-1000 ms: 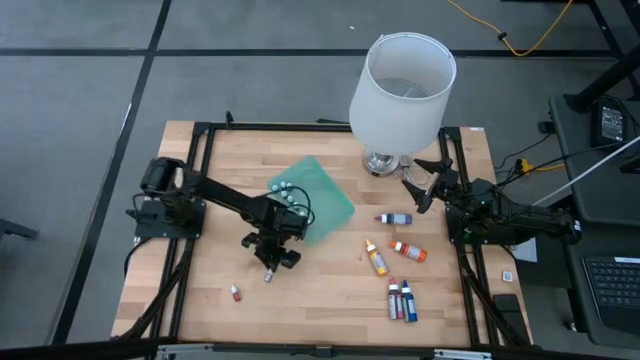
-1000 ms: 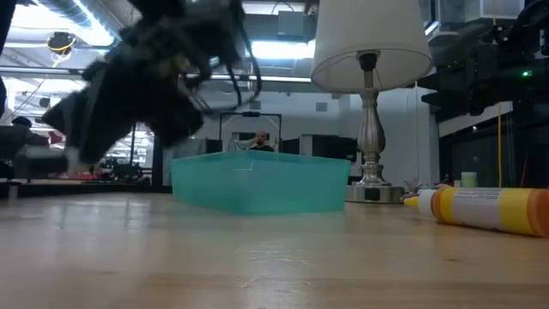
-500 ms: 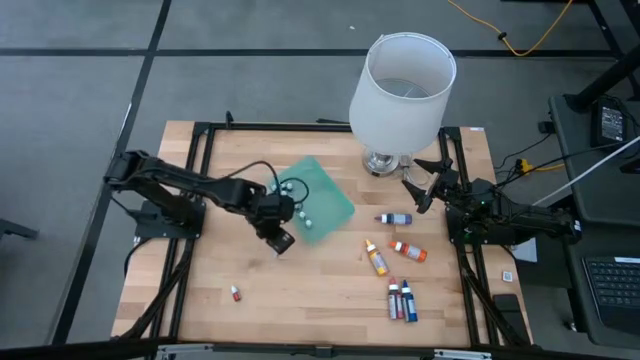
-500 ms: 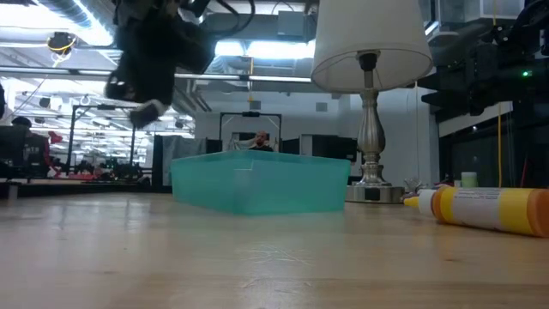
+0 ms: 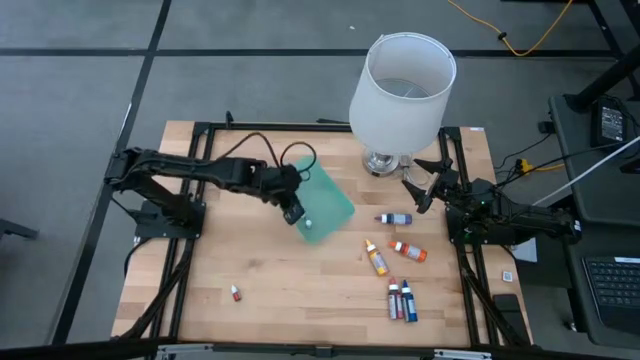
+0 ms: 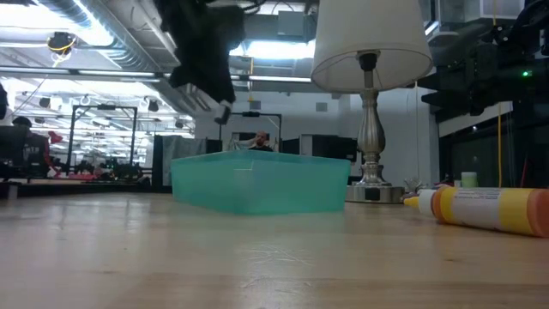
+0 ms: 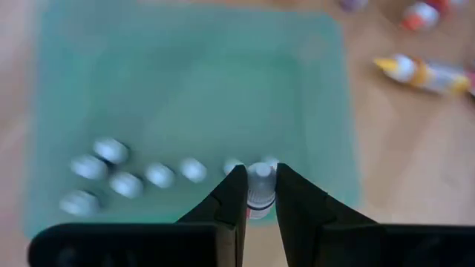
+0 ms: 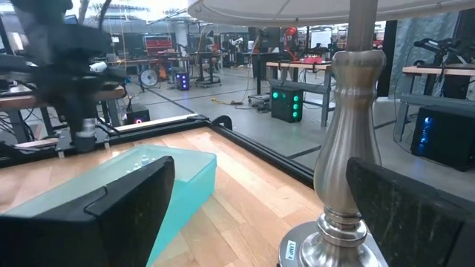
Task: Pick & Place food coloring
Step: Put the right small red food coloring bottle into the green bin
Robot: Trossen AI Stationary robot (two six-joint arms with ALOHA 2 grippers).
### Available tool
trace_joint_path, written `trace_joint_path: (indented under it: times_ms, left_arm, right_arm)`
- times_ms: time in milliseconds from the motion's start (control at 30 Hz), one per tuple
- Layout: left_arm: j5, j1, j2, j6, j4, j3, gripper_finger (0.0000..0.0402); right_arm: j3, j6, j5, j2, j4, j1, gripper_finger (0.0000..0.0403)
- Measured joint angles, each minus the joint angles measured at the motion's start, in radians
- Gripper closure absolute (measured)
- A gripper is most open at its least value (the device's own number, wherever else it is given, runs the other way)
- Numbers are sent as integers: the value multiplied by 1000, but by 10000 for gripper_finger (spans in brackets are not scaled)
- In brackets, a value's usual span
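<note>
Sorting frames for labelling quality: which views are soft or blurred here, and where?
Left wrist view: the translucent green tray and its small white-capped bottles are smeared; only the left gripper is crisp. Low view: the dark left arm overhead is blurred. Right wrist view: the silver lamp stem is sharp, near fingers soft.

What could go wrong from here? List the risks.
1. The left gripper pinches the small white-capped bottle only near its cap; it could slip out early.
2. Released here, it may knock the bottles already in the teal tray.
3. It hangs near the tray's edge, so it might bounce out onto the table.
</note>
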Motion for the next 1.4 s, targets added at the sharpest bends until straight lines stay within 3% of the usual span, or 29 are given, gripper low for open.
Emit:
trace_joint_path:
  times_ms: [200, 833, 1400]
  left_arm:
    - [-111, 61, 56, -22, 24, 2, 351]
    - [-359, 88, 316, -388, 130, -1, 351]
    - [-460, 95, 392, -464, 128, -1, 350]
  right_arm:
    - [0, 0, 0, 0, 0, 0, 6]
    - [0, 0, 0, 0, 0, 0, 6]
    - [0, 0, 0, 0, 0, 0, 6]
